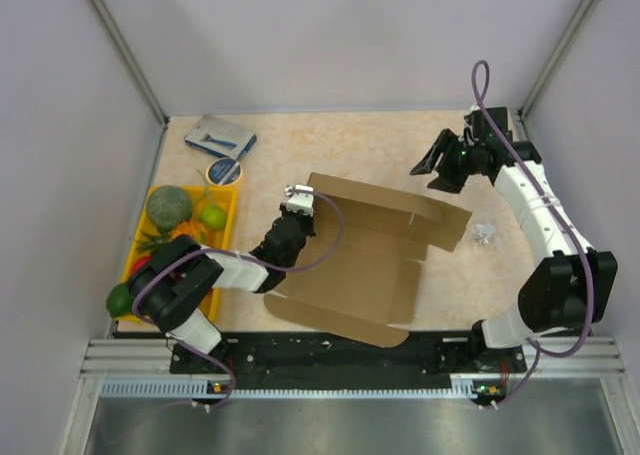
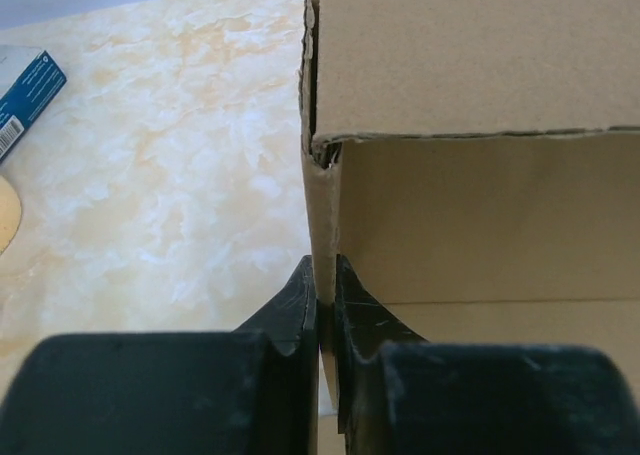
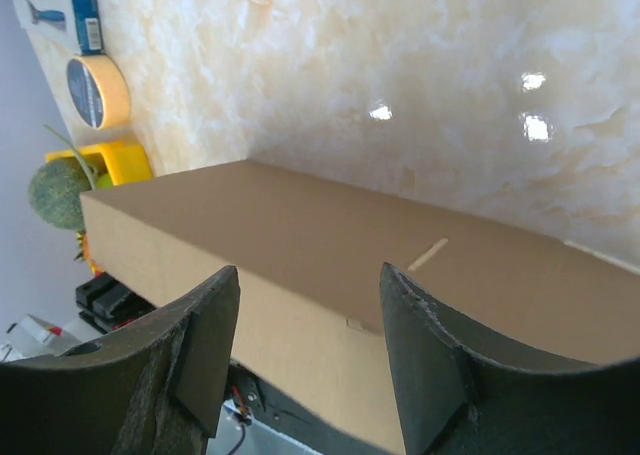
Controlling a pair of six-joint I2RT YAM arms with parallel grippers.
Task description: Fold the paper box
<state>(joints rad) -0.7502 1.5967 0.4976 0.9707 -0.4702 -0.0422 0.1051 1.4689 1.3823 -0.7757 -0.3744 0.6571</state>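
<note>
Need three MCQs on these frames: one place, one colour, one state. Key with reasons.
1. The yellow tray lies where relative to the paper box? A) right of it B) left of it C) inside it
2. The packet by the tape roll is: A) red B) blue C) black
3. The left gripper has its jaws: A) wide open B) out of view C) shut on the box wall
Key: B, tray sits left of the box; B, its face is blue; C, jaws pinch the cardboard wall.

Plain brown paper box point(image 1: 370, 265) lying on beige-marbled table point(image 1: 330, 145), w/ yellow tray point(image 3: 118, 160) & blue packet point(image 1: 222, 135) showing alongside.
</note>
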